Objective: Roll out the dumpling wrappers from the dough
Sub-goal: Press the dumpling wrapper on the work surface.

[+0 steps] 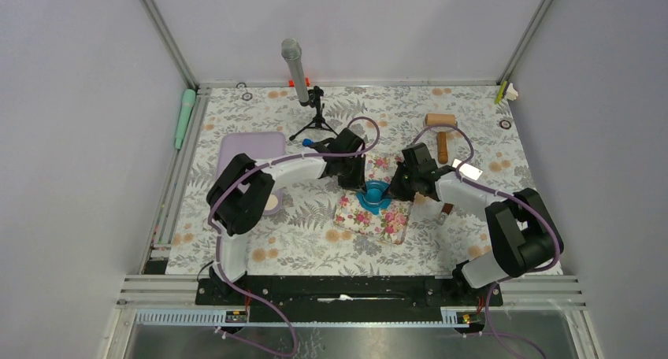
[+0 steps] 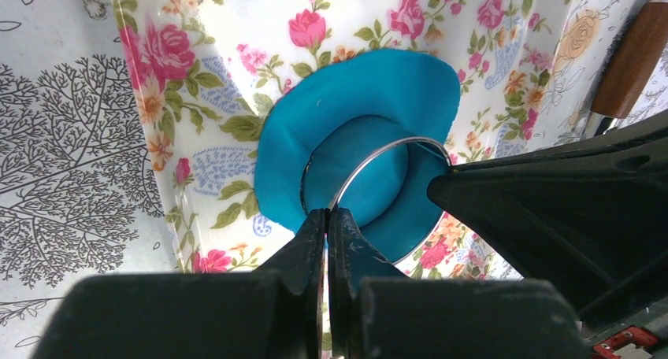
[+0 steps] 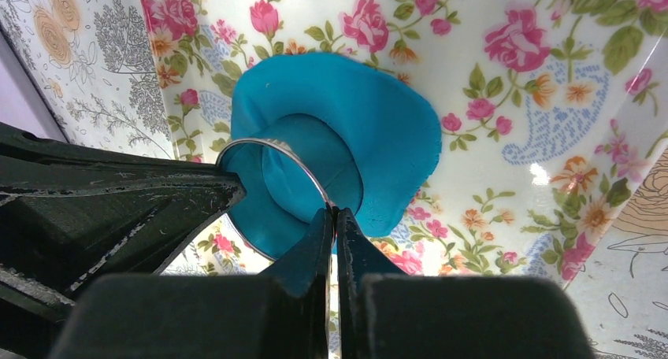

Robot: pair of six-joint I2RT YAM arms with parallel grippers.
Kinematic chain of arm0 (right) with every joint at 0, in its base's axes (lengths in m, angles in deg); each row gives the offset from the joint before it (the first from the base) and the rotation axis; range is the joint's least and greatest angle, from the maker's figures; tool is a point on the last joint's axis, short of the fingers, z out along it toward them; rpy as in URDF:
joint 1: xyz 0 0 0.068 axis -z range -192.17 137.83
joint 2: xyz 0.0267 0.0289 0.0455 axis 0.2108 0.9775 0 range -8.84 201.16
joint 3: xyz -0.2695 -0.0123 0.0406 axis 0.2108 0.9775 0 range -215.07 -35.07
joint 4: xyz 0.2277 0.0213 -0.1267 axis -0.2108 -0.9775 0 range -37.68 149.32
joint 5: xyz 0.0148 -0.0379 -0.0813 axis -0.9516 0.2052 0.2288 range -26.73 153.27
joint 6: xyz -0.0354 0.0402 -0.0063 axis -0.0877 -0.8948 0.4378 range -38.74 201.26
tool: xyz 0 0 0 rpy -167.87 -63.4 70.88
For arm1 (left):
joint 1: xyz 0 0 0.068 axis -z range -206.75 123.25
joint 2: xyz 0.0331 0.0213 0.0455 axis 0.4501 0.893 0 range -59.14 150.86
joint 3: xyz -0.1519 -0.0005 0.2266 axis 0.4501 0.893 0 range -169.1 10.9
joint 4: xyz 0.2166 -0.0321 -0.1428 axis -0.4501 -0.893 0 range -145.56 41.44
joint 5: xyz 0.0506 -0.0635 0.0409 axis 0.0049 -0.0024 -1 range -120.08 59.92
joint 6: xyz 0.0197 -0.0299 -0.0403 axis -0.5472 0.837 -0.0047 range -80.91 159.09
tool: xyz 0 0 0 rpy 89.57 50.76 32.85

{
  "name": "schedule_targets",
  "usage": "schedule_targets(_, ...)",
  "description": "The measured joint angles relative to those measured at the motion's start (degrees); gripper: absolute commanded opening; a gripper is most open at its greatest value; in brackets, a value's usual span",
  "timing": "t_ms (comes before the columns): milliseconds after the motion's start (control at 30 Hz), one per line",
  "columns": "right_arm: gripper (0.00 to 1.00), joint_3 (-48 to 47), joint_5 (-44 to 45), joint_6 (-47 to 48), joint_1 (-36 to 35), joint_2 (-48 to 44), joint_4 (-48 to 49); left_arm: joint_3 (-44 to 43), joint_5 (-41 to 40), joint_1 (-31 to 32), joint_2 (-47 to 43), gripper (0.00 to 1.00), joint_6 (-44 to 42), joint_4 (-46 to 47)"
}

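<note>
Both the left hand (image 2: 327,217) and right hand (image 3: 332,214) pinch the metal ring (image 2: 378,149), which encircles blue dough (image 2: 354,83).

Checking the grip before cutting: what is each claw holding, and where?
The left claw and right claw each pinch the metal ring by its thin rim, at different spots.

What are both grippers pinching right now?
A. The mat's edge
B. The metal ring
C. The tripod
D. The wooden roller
B: in each wrist view the left gripper and the right gripper are shut on the rim of the thin ring, from opposite sides, over the blue dough. The roller lies untouched at the far right.
</note>
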Motion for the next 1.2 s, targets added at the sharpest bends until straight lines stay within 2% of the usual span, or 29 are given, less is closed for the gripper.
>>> schedule_targets(167,0.0,0.5,-0.2,-1.0,0.0,-0.1,0.6,-5.2,0.1,-0.2,2.7,0.0,-1.0,-6.0)
schedule_targets(533,0.0,8.5,1.0,-8.8,-0.4,-5.0,9.3,-14.4,1.7,-0.8,7.7,0.0,-3.2,-16.1)
schedule_targets(700,0.0,7.0,2.7,-9.3,-1.0,-4.6,7.9,-8.0,3.0,-0.8,4.2,0.0,-2.5,-9.4)
schedule_targets(833,0.0,0.9,2.5,-7.2,-0.6,-0.3,0.6,-2.4,2.8,-0.6,1.5,0.0,-1.7,-2.8)
schedule_targets(1033,0.0,-5.8,-0.2,-4.7,1.0,4.2,-7.3,0.2,2.9,-0.6,0.4,0.0,-1.9,0.4)
schedule_targets(1200,0.0,-7.8,-1.8,-3.4,1.7,5.9,-9.6,0.2,3.0,-0.6,0.4,0.0,-2.2,0.7)
